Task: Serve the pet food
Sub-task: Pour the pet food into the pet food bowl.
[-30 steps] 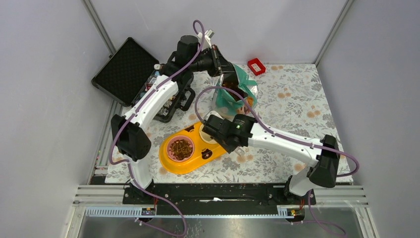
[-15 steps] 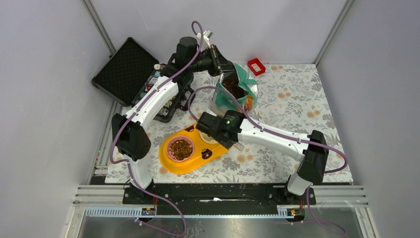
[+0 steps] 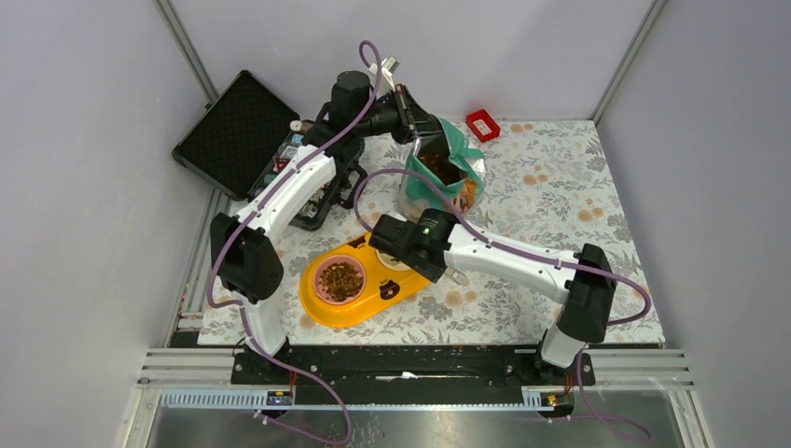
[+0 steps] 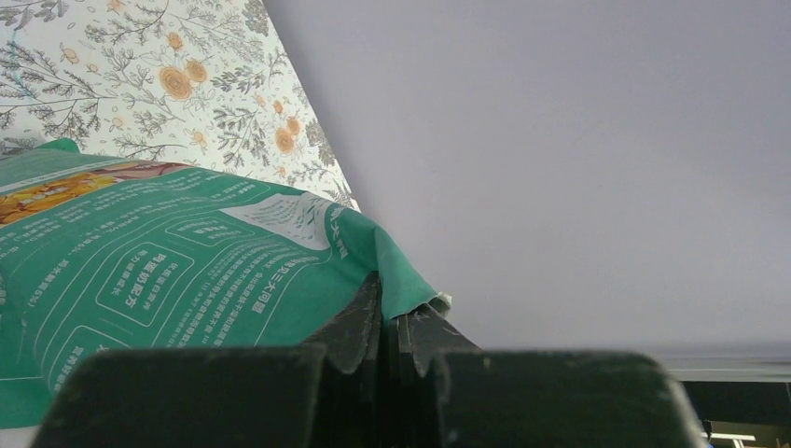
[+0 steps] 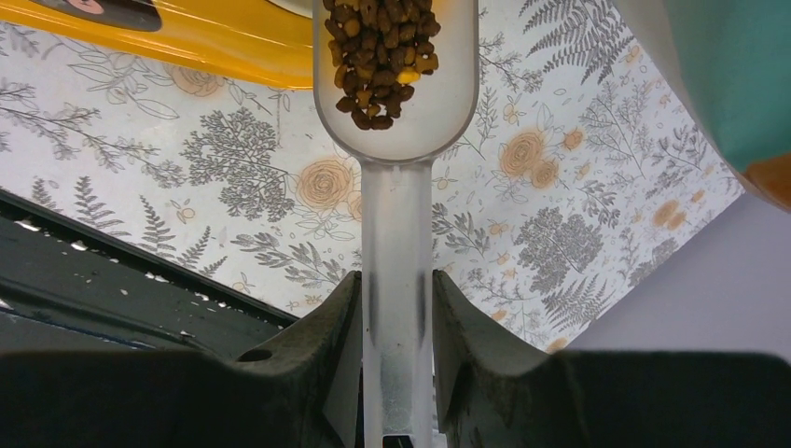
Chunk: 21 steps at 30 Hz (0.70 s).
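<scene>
The right jaws pinch the handle of a clear plastic scoop [image 5: 396, 233] loaded with small dark-brown kibble pellets [image 5: 378, 47], held at mid-frame by the edge of the yellow double-bowl feeder [image 3: 326, 313], whose pink bowl [image 3: 317, 278] holds more kibble. The left jaws are pressed together on the top edge of the teal-and-white stand-up pouch [image 4: 187, 271], at upper centre on the floral worktop [image 3: 550, 187].

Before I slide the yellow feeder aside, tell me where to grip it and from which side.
Take the yellow feeder by its outer rim at the near-left end, coming down from above. That end lies flat and uncovered beside the pink bowl of kibble; the other end sits under the right gripper and its loaded scoop. Keep it level, probably.
</scene>
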Tool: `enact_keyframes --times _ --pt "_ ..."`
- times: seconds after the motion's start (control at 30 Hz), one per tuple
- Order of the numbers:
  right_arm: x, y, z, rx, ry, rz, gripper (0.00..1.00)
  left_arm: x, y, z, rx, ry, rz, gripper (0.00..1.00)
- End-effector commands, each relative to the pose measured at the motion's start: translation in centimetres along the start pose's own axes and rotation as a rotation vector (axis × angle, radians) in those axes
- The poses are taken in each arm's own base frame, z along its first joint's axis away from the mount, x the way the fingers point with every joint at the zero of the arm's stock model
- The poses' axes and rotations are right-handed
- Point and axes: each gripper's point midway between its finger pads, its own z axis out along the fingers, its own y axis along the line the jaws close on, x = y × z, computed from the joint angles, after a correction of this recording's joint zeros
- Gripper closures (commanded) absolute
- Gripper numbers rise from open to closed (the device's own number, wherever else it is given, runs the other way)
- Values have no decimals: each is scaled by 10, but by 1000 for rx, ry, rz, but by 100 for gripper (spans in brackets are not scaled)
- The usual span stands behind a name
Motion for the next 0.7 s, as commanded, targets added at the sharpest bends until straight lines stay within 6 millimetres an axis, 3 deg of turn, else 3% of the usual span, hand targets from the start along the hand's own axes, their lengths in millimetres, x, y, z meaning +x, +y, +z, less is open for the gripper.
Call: enact_keyframes --times 0.0,0.13,0.27,0.43,0.57,0.67 --pt "0 -9 0 66 33 -49 100 -36 -52 -29 114 -133 121 100" --pt "-13 -10 -16 45 -19 -15 100 -40 -53 -28 130 -142 116 100" --pt "-4 -7 -5 63 33 -48 100 -39 -53 -28 140 -137 107 100" --pt "-13 -8 -17 66 -1 -46 100 -38 -52 -28 138 -138 106 100" --pt "-4 -6 -5 82 48 -83 100 -39 -53 -28 151 -142 99 100" --pt "-4 -11 -9 112 57 -94 100 -38 -51 -27 151 -140 97 100"
